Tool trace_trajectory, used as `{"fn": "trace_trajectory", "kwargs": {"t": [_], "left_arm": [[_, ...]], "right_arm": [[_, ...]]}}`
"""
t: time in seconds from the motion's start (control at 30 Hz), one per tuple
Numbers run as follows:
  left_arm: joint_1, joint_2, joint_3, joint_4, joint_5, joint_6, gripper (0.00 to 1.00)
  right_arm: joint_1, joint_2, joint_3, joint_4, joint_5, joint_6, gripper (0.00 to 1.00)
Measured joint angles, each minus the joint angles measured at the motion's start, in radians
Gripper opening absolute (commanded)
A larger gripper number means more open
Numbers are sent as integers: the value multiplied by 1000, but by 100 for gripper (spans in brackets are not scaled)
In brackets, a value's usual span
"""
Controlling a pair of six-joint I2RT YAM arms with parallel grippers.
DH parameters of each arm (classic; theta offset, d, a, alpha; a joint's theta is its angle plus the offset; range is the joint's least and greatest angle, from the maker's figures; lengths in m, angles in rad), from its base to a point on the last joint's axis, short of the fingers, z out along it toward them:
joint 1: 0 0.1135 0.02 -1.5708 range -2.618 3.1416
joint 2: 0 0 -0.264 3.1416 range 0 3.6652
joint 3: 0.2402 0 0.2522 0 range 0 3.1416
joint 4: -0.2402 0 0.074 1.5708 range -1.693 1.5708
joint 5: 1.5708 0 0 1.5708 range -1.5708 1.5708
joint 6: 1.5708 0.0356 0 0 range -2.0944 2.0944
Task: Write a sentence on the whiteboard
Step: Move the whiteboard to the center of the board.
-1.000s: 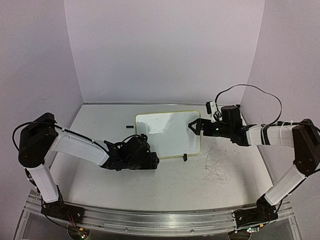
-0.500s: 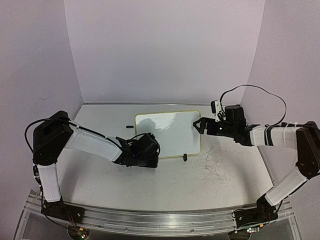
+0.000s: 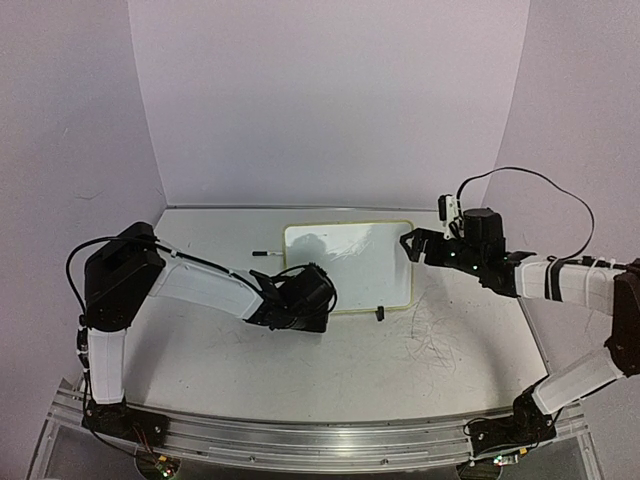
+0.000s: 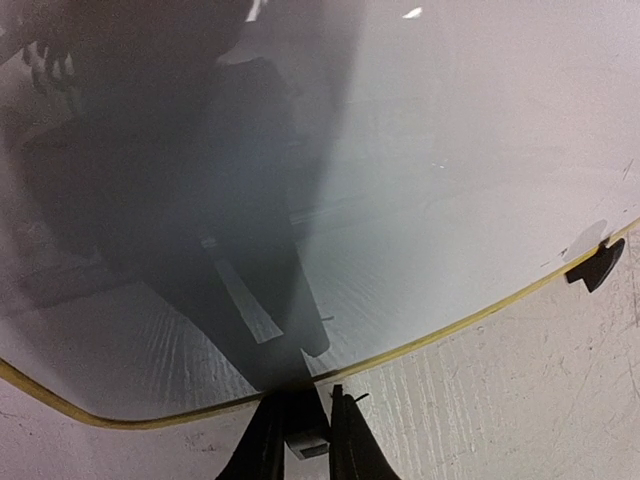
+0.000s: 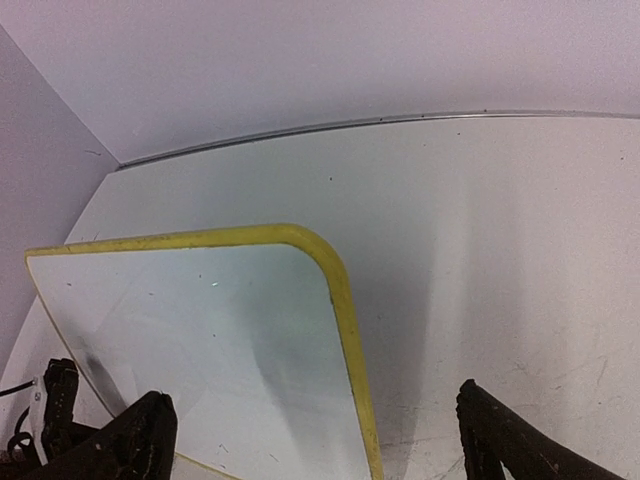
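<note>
The overhead camera gives me the whole cell: plain lilac walls (image 3: 330,100) on three sides and a scuffed pale-grey worktop (image 3: 200,360), with one tangle of faint grey scribbles (image 3: 430,340) right of centre. Two white-sleeved, black-jointed arms reach in, the left arm (image 3: 200,288) and the right arm (image 3: 560,282). One whiteboard (image 3: 350,265) lies flat toward the far middle of the worktop. It is a glossy white rectangle with rounded corners and a thin pale-yellow frame (image 5: 345,320).

The left pincer (image 3: 322,298) sits at the board's near long edge. Only its wrist camera shows the grip. The two black fingers (image 4: 262,455) are pinched close on a small pale-and-black tab at that edge of the whiteboard, and a long dark reflection runs up the sheen above them. That view also shows one black clip (image 4: 594,266) farther right along the frame, a mere dot from overhead.

The right pincer (image 3: 412,246) hangs at the board's right short edge, jaws wide apart. Its own camera shows the frame running between its two black fingers, but they are held well above it. Off the board's far left corner lies one small black-and-white marker pen.
</note>
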Motion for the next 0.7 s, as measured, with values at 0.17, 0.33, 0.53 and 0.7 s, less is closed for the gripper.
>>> {"fn": "trace_trajectory", "kwargs": {"t": [0.17,0.33,0.53,0.7], "left_arm": [[-16,35,46,0,-6,-1,6],[-39,60,81,0,-12,-5,8],[-70,84,119,4,12,-4,24],[-95,86,125,16,39,0,39]], "right_arm": [[-45,-73,-47,-2,55,17,98],[-88,-169,-88,-12,117,26,98],[-97,-241,-98,-20,171,23,98],[-97,-260,-98,-38,195,10,98]]}}
